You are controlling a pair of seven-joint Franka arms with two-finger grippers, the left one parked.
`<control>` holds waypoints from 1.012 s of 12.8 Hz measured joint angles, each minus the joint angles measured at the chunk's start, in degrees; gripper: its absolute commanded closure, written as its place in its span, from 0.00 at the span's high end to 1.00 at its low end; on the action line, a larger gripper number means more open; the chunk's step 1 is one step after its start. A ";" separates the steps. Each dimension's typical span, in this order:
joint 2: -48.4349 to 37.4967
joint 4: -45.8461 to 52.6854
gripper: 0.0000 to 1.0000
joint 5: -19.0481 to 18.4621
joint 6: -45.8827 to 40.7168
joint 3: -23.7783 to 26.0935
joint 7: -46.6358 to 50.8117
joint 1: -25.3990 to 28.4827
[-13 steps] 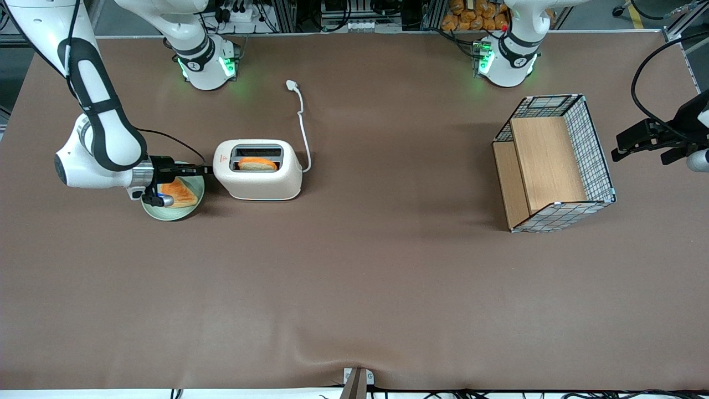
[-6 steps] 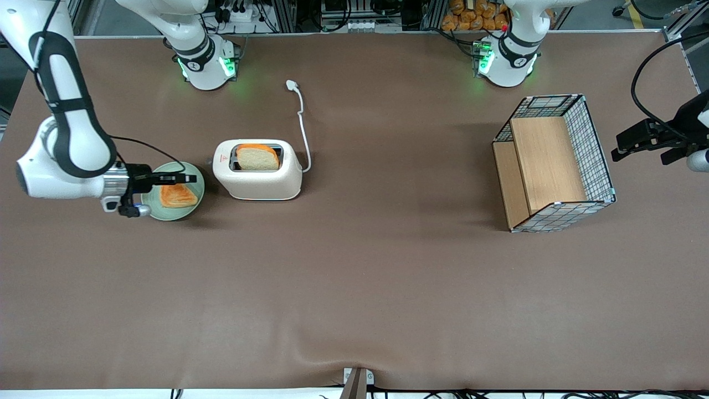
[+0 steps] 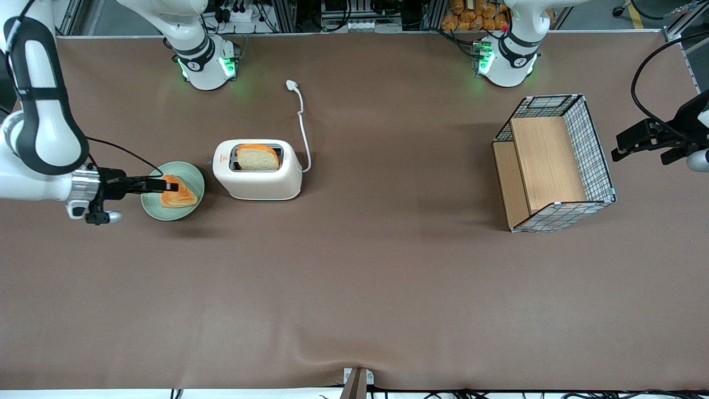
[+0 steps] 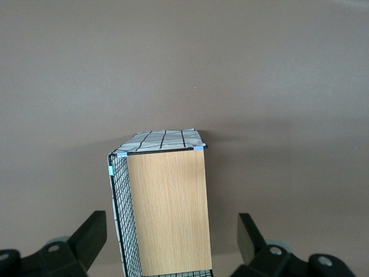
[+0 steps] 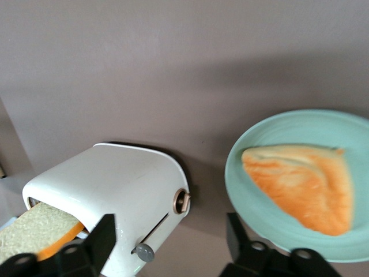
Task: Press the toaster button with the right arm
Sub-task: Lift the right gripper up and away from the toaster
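Note:
The cream-white toaster [image 3: 257,176] stands on the brown table with a slice of bread [image 3: 257,158] raised in its top slot. It also shows in the right wrist view [image 5: 115,190]. The grey toaster button [image 5: 143,252] sticks out of its narrow end, above a round knob [image 5: 182,201]. The right arm [image 3: 39,133] holds its gripper [image 3: 169,184] tilted over a green plate [image 3: 191,173], pointing at that end and well apart from it. The gripper [image 5: 173,245] is open and empty.
The green plate [image 5: 239,164] holds a toasted triangle [image 5: 302,184], between the gripper and the toaster. The white cord and plug [image 3: 302,124] lie farther from the front camera than the toaster. A wire basket with wooden shelves [image 3: 554,160] lies toward the parked arm's end.
The right arm has drawn back from the toaster's narrow end, toward its own end of the table. The bread has risen in the slot.

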 measured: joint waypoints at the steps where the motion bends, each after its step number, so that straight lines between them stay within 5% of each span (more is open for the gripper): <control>1: -0.88 1.65 1.00 -2.70 0.06 0.06 0.14 0.00; 5: -5.26 7.22 1.00 -13.40 0.09 0.42 2.31 0.04; 13: -13.05 7.91 1.00 -22.02 -2.11 1.43 15.65 9.16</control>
